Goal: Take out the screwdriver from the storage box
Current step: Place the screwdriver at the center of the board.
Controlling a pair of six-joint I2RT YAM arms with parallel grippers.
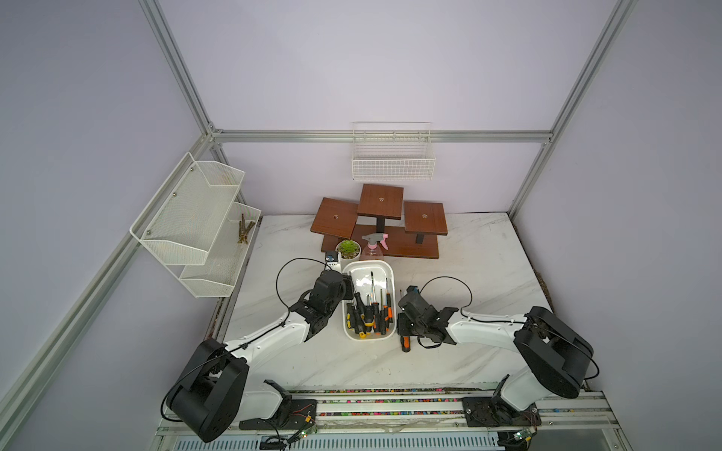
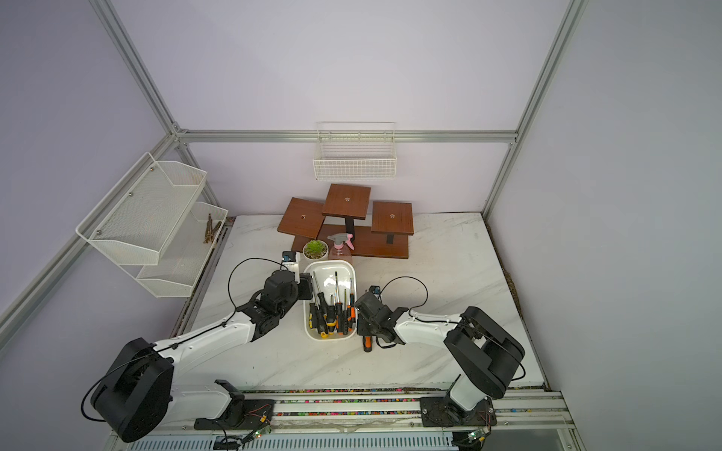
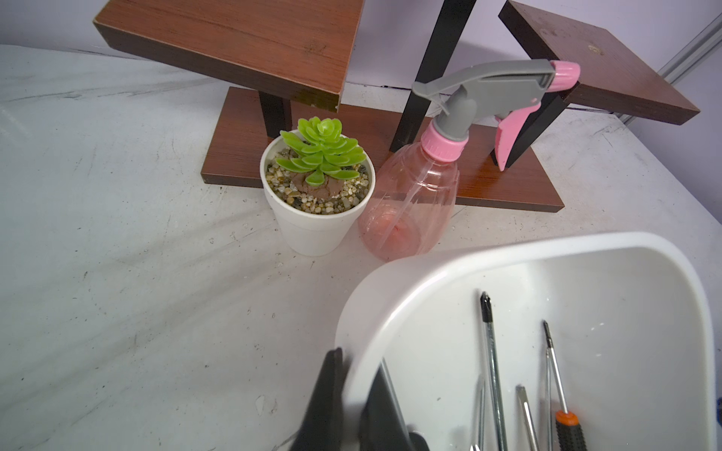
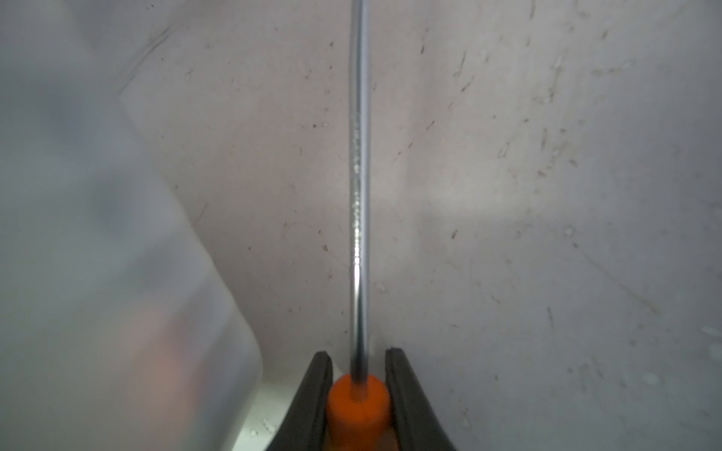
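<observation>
A white marble-patterned tabletop [image 1: 469, 254] carries a shallow white plastic storage box [image 1: 367, 264] with rounded corners. Inside it lie several loose screwdrivers [image 1: 369, 312] with black handles trimmed in yellow or orange. The left gripper [image 3: 353, 394] is clamped on the box's left wall, one finger inside and one outside. The right gripper [image 4: 358, 351] sits just beside the box's right wall, its fingers narrowed on the orange collar of an orange-and-black-handled screwdriver [image 1: 405, 344]. That tool is outside the box, low at the tabletop; whether it touches cannot be told. Its steel shaft points away from the robot, parallel to the box's long side. Setting it down likely falls to the right arm.
</observation>
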